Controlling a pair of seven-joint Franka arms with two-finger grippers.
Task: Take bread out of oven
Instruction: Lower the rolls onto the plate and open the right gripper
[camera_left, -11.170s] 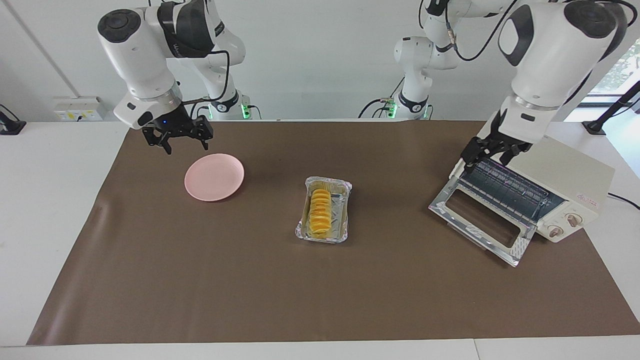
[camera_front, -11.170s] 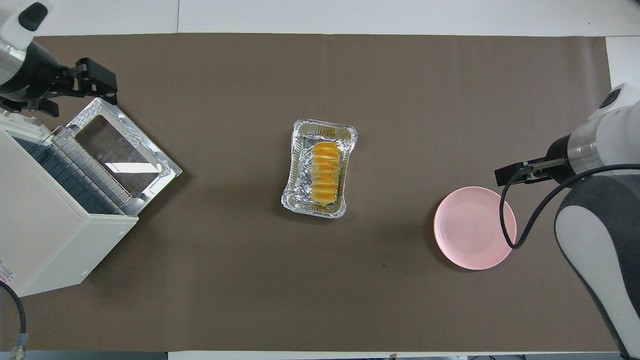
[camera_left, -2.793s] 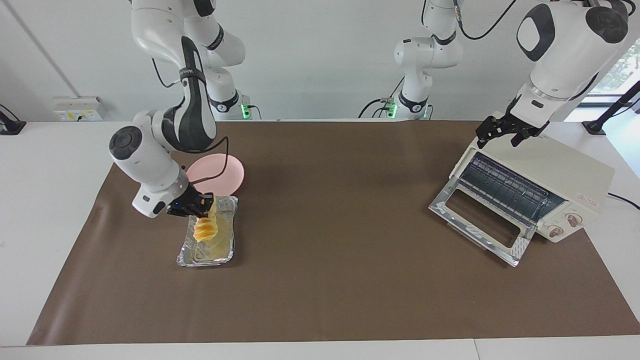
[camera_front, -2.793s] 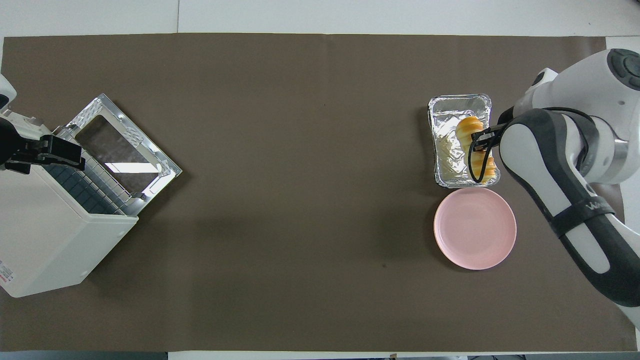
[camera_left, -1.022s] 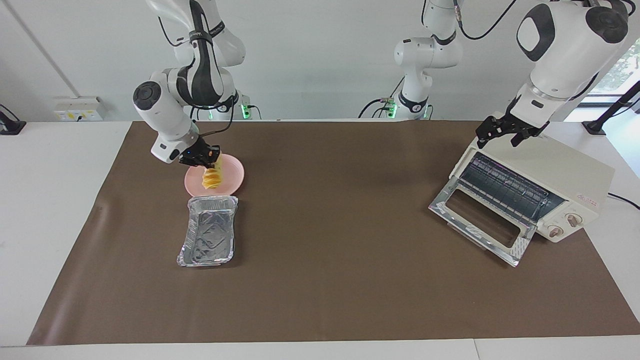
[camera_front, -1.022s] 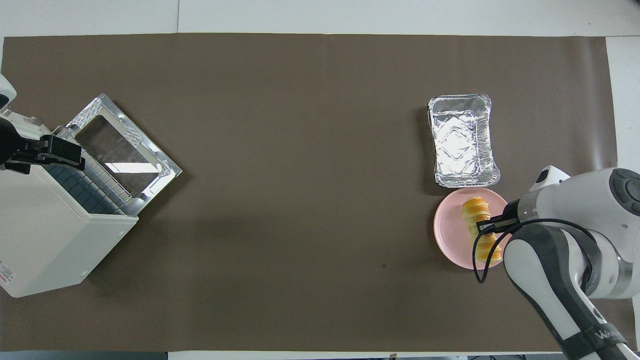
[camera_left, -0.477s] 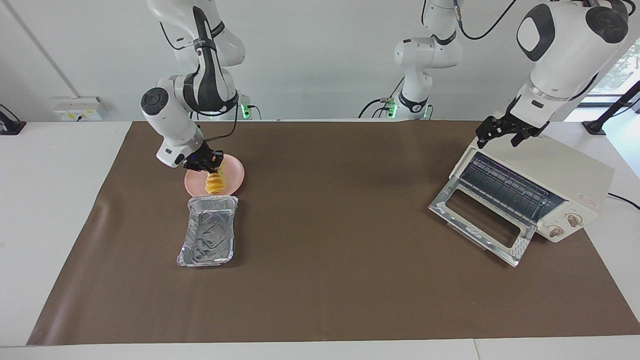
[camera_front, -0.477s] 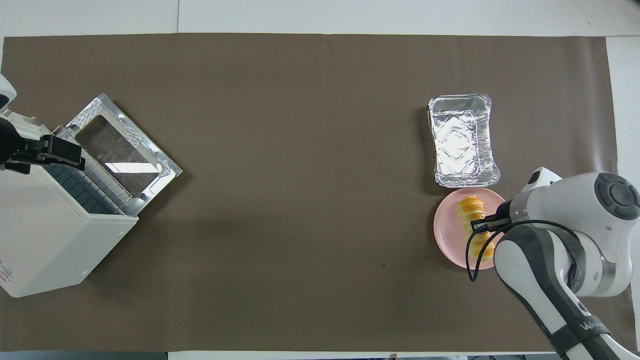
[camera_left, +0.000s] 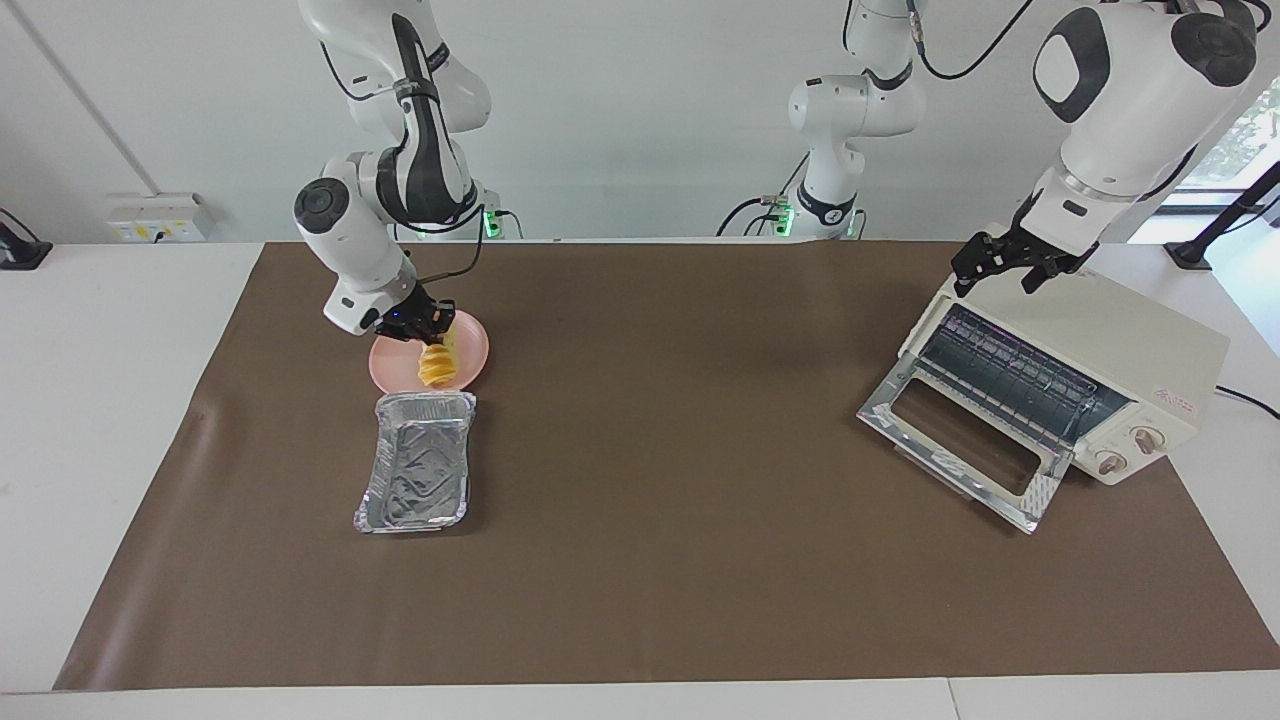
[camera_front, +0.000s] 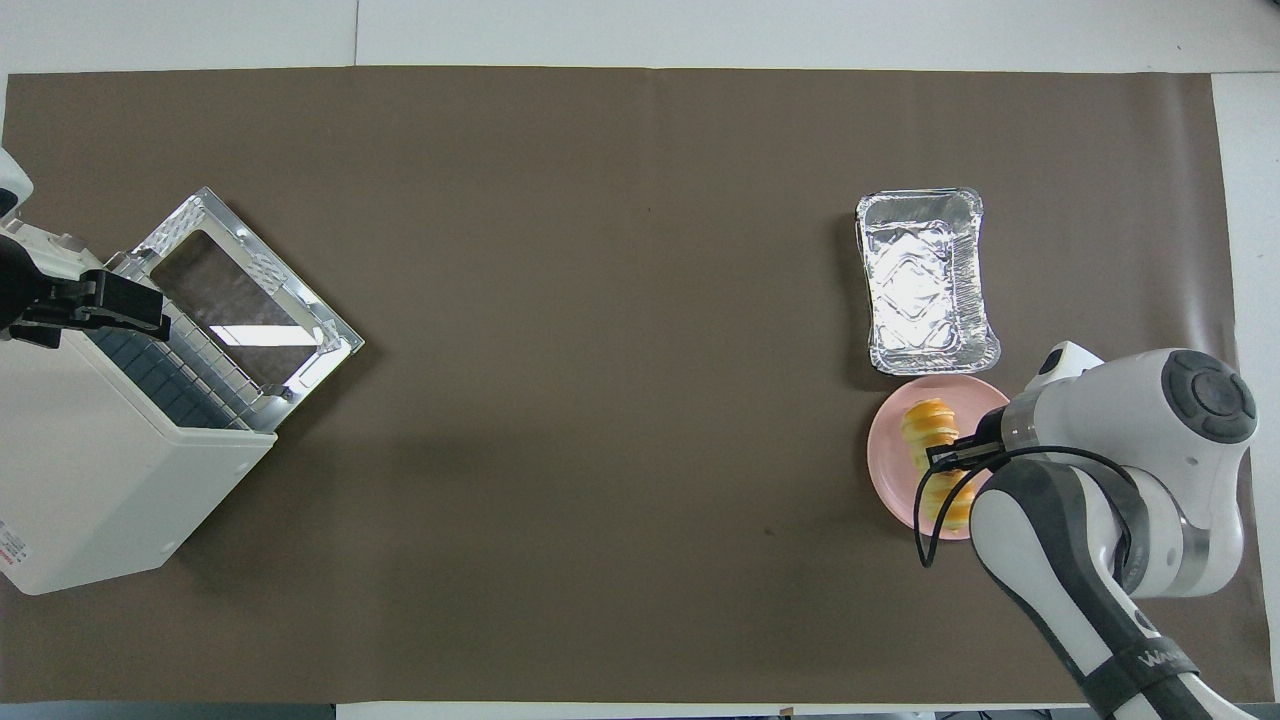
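The bread (camera_left: 436, 366), a ridged yellow-orange loaf, rests tilted on the pink plate (camera_left: 476, 345) at the right arm's end of the table. My right gripper (camera_left: 427, 323) is at the loaf's upper end, low over the plate. From above, the gripper (camera_front: 945, 457) covers the middle of the bread (camera_front: 930, 422) on the plate (camera_front: 888, 472). The cream oven (camera_left: 1125, 345) stands at the left arm's end, its glass door (camera_left: 960, 440) dropped open and its wire rack bare. My left gripper (camera_left: 1010, 268) hangs open over the oven's top edge, holding nothing.
An empty silver foil tray (camera_left: 415, 470) lies beside the plate, farther from the robots; it also shows in the overhead view (camera_front: 925, 280). A brown mat (camera_left: 680, 560) covers the table. The oven's open door (camera_front: 240, 290) juts out toward the middle of the mat.
My right gripper has brought the bread lower onto the pink plate and away from the table's middle. The left arm has also moved.
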